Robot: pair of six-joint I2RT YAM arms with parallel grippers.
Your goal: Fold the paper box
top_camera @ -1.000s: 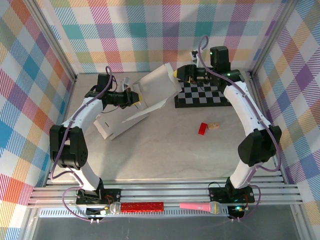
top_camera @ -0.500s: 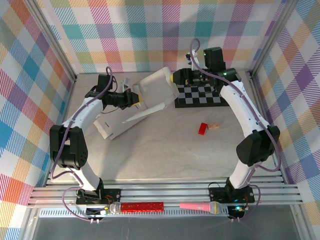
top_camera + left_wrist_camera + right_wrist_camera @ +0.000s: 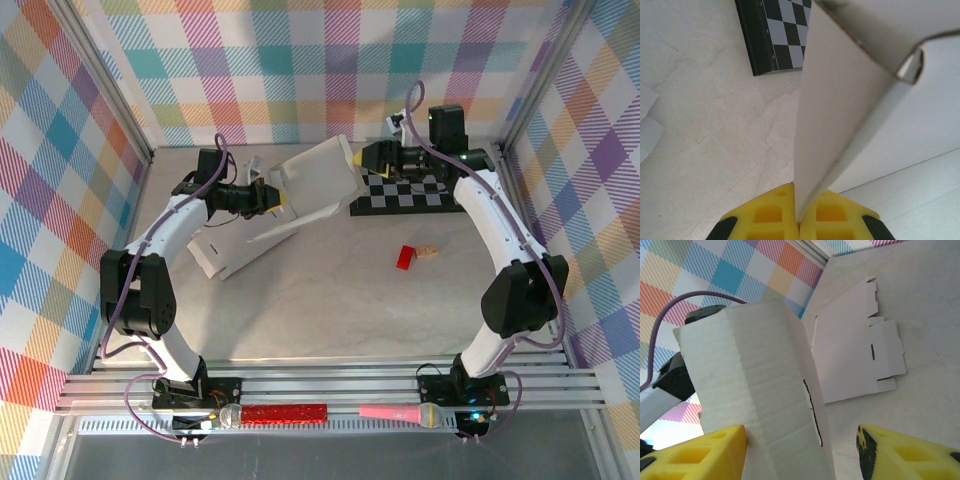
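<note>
White paper box (image 3: 322, 178) raised above the table (image 3: 330, 300), pinched at its left end.
The left gripper (image 3: 278, 196) is clenched on a thin edge of the box, which slants up to the right. At its far right corner the right gripper (image 3: 354, 154) stands released, with the box beside one yellow finger (image 3: 705, 447) and clear of the other, near the chessboard (image 3: 400, 190).

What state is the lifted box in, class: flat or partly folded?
Partly folded: the box bends along a crease into angled panels, pinched in the left claw.
</note>
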